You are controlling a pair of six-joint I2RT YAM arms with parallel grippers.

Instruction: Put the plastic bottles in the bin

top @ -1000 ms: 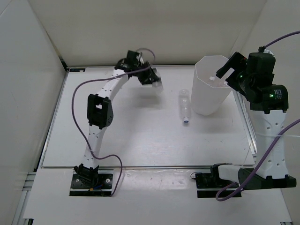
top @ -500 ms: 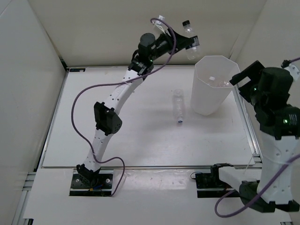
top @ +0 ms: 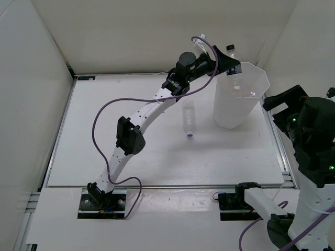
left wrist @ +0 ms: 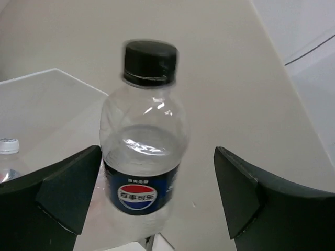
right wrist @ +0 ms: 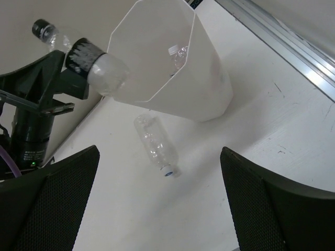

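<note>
A clear plastic bottle (left wrist: 144, 157) with a black cap and a blue label hangs between the fingers of my left gripper (left wrist: 157, 151). The jaws stand wide, with a clear gap on the bottle's right side. In the top view that gripper (top: 225, 60) and this bottle (top: 233, 56) are at the back rim of the tall white bin (top: 259, 78). Another bottle (right wrist: 177, 56) with a white cap lies inside the bin (right wrist: 209, 99). A third bottle (top: 188, 117) lies on the table left of the bin. My right gripper (right wrist: 159, 151) is open and empty, high to the right.
White walls close in the table at the back and on both sides. The left arm's purple cable (top: 104, 112) loops over the left half of the table. A metal rail (right wrist: 293, 52) runs along the table's right edge.
My left arm has swung right from the back middle to the bin's rim, carrying the bottle, and its jaws have opened. The loose bottle has rolled left. The right arm has drawn back.
</note>
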